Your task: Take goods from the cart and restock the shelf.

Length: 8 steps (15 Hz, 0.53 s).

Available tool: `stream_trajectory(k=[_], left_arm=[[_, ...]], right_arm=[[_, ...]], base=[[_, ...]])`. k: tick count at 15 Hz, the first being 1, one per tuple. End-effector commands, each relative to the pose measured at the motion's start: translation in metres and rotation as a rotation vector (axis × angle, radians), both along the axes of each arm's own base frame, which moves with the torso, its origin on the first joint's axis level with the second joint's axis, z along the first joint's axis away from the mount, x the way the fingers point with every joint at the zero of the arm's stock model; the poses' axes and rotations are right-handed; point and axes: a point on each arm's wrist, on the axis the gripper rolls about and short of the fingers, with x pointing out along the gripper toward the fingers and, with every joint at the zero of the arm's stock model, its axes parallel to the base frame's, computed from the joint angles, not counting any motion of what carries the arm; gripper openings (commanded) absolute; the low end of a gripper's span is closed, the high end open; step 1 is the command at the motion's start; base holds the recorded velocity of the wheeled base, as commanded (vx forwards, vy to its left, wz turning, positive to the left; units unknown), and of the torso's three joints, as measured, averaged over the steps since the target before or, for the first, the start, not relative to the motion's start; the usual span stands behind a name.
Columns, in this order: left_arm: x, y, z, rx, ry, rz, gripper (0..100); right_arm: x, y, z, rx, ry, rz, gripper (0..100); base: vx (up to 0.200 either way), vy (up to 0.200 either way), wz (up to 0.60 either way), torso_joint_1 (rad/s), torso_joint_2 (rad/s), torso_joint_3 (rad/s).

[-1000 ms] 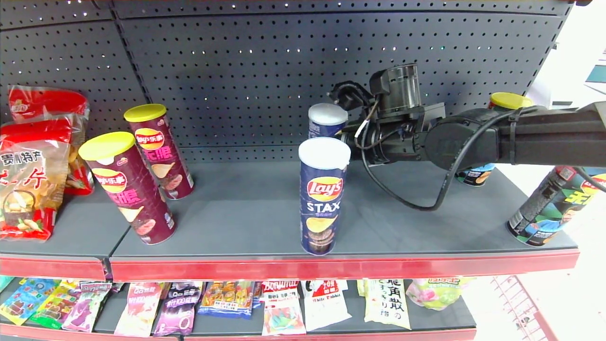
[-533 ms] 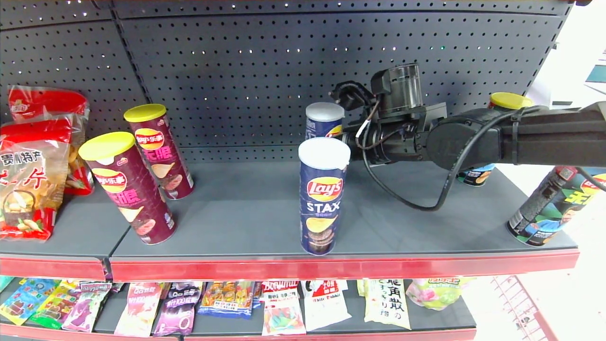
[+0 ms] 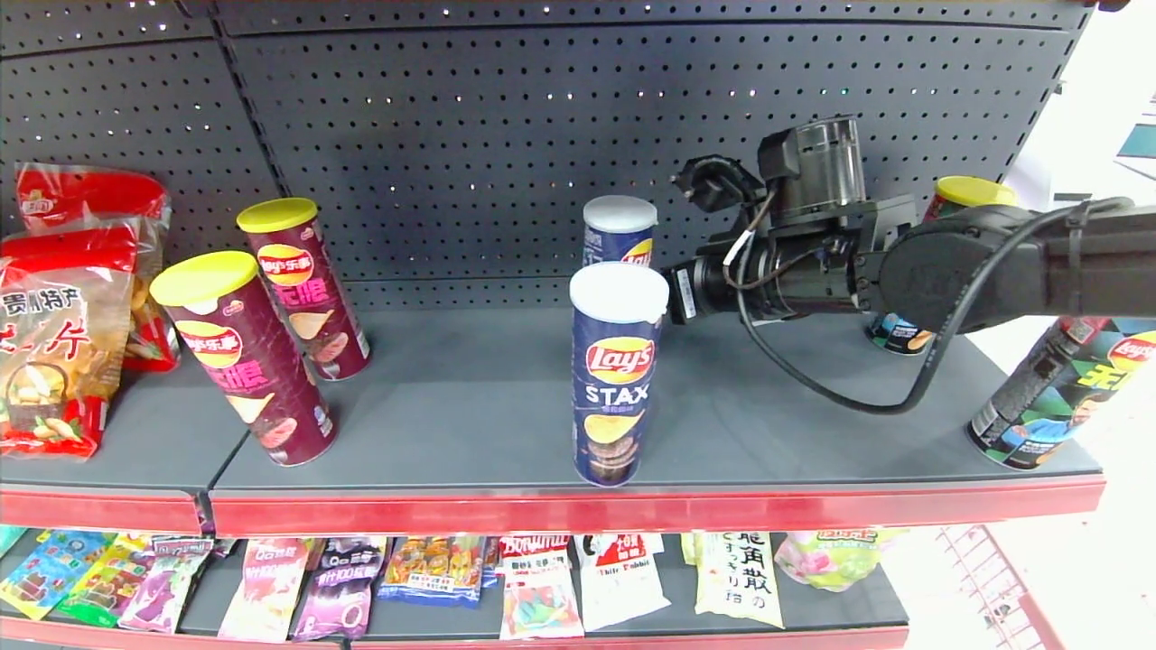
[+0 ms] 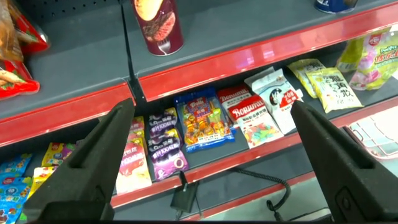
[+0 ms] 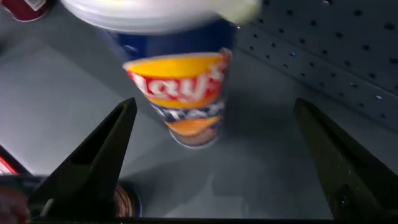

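Observation:
Two blue chip cans with white lids stand on the grey shelf (image 3: pixel 470 397): one at the front edge (image 3: pixel 616 370), one behind it near the pegboard (image 3: pixel 619 230). My right gripper (image 3: pixel 675 291) hovers just right of the rear can, open and apart from it. In the right wrist view the rear can (image 5: pixel 186 93) stands upright beyond the open gripper (image 5: pixel 213 106), its fingers wide on either side. In the left wrist view my left gripper (image 4: pixel 211 104) is open and empty in front of the lower shelves.
Two maroon cans with yellow lids (image 3: pixel 244 352) (image 3: pixel 302 284) and red snack bags (image 3: pixel 63 307) fill the shelf's left. A yellow-lidded can (image 3: pixel 971 191) and a green-black can (image 3: pixel 1048 406) stand at the right. Candy bags (image 3: pixel 542 578) lie on the shelf below.
My right arm has drawn back to the right, away from the rear blue can. The can first shifted slightly left and now stands free on the shelf.

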Motion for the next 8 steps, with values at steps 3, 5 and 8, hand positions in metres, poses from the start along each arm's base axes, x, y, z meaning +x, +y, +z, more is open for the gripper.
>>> stream_trajectory(k=[3, 5, 8], left_arm=[[0.001, 0.0, -0.003, 0.005, 0.013, -0.003, 100], [0.001, -0.001, -0.004, 0.006, 0.016, -0.003, 100], [0.002, -0.001, -0.003, 0.008, 0.022, -0.005, 100]], right_arm=[[-0.015, -0.02, 0.01, -0.001, -0.007, -0.033, 100], [-0.018, -0.03, 0.008, -0.009, 0.003, -0.055, 100], [-0.032, -0.048, 0.007, -0.02, 0.018, -0.086, 100]], base=[[0.0, 0.0, 0.0, 0.0, 0.0, 0.0], [0.0, 0.0, 0.0, 0.0, 0.0, 0.0], [0.0, 0.0, 0.0, 0.0, 0.0, 0.0]])
